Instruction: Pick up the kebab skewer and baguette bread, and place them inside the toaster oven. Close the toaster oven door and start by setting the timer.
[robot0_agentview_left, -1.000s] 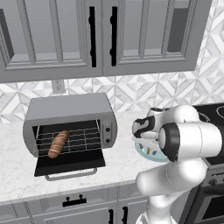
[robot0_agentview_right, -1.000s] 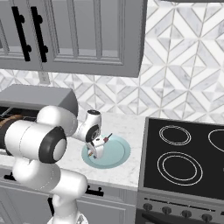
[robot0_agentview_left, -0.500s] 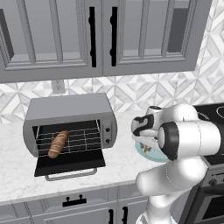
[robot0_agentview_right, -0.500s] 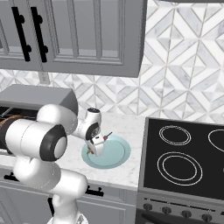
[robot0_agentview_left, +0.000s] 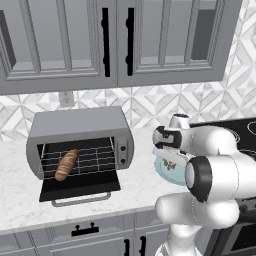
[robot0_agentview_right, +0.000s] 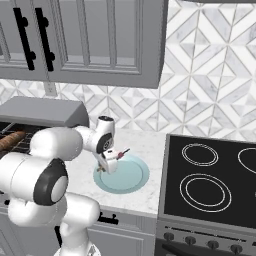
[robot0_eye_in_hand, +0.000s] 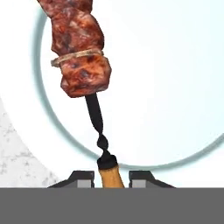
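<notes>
While the end effector (robot0_eye_in_hand: 111, 175) pinches the tan handle of the kebab skewer (robot0_eye_in_hand: 81, 57), the stick points straight away from it, over the pale blue plate (robot0_agentview_right: 131, 179) on the worktop (robot0_agentview_right: 145, 145).

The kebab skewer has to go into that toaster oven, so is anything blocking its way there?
Nothing visible does. The gripper holds the kebab skewer over the pale blue plate. The toaster oven door hangs open, bare counter lies between, and the baguette bread takes only the rack's left part.
</notes>
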